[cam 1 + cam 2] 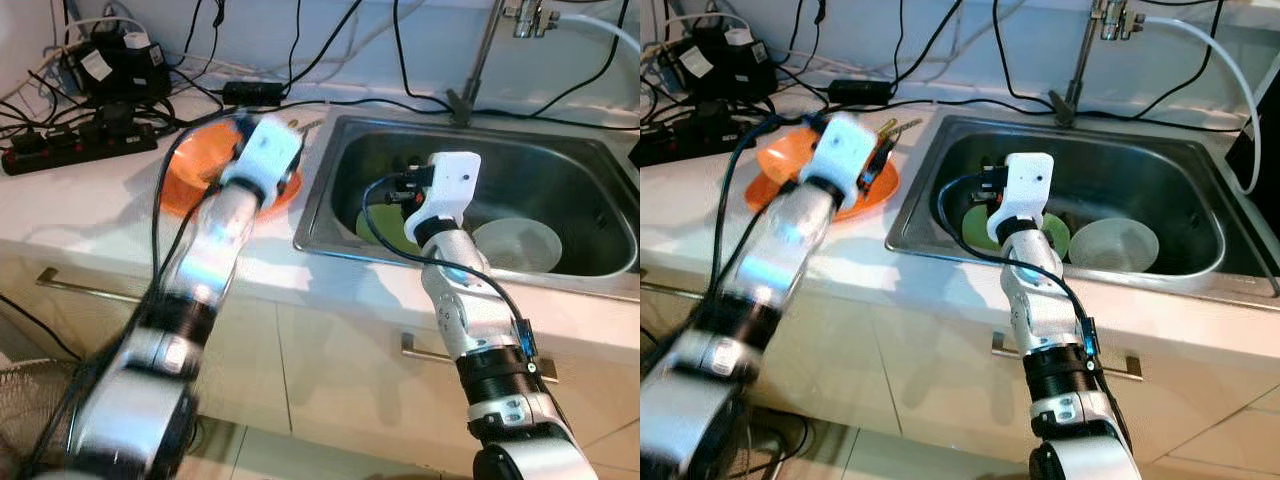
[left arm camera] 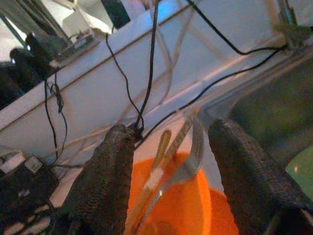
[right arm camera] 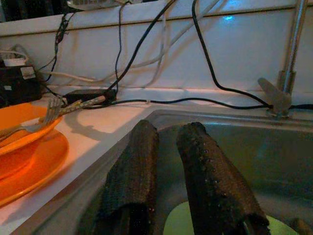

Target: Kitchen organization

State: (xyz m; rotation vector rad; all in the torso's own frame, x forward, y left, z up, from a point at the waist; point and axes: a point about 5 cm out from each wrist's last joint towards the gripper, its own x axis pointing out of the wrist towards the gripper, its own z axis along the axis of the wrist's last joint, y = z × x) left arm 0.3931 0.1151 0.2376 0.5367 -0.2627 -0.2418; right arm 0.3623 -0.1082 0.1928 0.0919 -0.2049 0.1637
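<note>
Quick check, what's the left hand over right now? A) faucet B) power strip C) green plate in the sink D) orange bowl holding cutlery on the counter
D: the left hand, fingers spread, hangs over the orange bowl with a fork in it on the counter, while the right hand is in the sink above the green plate.

White counter (image 1: 90, 200), cream cabinets (image 1: 340, 370)
</note>
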